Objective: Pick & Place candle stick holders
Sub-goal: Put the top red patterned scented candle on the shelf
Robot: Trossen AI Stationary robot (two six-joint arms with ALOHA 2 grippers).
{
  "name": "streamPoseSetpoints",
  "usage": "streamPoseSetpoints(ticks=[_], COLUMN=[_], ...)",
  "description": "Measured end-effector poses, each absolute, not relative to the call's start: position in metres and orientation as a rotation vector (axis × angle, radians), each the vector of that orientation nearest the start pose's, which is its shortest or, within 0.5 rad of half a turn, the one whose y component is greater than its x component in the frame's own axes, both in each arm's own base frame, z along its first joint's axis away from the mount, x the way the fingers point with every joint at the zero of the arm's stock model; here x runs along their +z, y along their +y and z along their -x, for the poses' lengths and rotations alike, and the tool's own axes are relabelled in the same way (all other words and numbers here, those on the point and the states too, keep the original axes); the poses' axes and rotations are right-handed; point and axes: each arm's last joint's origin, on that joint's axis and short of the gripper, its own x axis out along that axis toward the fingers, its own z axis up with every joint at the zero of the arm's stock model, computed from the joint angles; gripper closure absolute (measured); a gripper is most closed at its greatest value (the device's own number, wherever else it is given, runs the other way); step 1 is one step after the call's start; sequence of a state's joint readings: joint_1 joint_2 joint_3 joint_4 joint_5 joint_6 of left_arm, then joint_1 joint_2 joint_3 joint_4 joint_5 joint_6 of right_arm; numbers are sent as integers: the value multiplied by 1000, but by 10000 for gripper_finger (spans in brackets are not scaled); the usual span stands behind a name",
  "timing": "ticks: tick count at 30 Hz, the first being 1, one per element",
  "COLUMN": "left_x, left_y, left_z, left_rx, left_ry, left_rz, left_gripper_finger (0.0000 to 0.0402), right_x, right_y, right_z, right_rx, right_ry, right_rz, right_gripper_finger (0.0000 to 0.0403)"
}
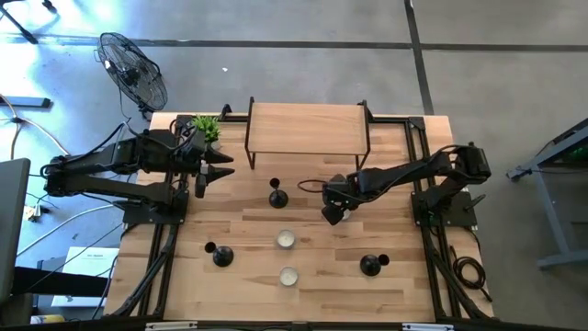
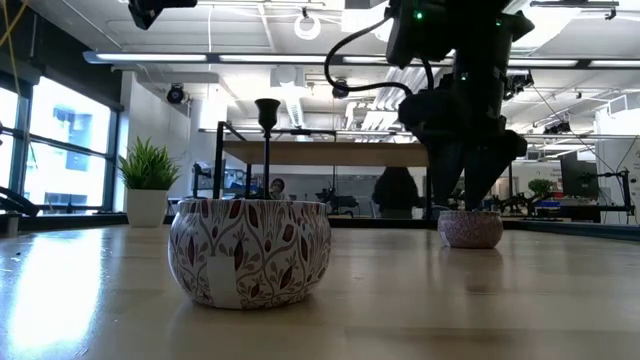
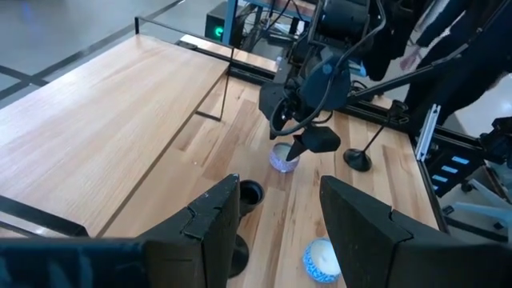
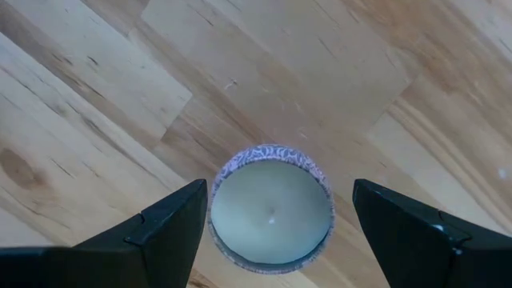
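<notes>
Black fingers of the left gripper (image 1: 223,171) stand apart and hold nothing, waiting at the table's left edge, well away from the candle stick holders. To its right, the right gripper (image 4: 272,220) hangs wide open directly over a tealight cup (image 4: 272,210), one finger on each side, neither touching. For a clean grasp it should descend straight, keep the cup centred, and close gently on the rim.
</notes>
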State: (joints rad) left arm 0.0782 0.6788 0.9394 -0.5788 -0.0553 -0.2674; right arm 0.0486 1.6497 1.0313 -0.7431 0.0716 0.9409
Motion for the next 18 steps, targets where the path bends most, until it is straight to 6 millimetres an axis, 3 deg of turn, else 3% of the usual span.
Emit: streamPoseSetpoints(ticks=[18], left_x=[360], left_y=[12], left_z=[-127], left_rx=[174], left_ry=[299], left_rz=[268], left_gripper_finger=[228], right_x=[172], right_y=[13], right_z=[-297], right_rx=[-627], right_ry=[1274], right_rz=[-703], right_gripper_finger=[95])
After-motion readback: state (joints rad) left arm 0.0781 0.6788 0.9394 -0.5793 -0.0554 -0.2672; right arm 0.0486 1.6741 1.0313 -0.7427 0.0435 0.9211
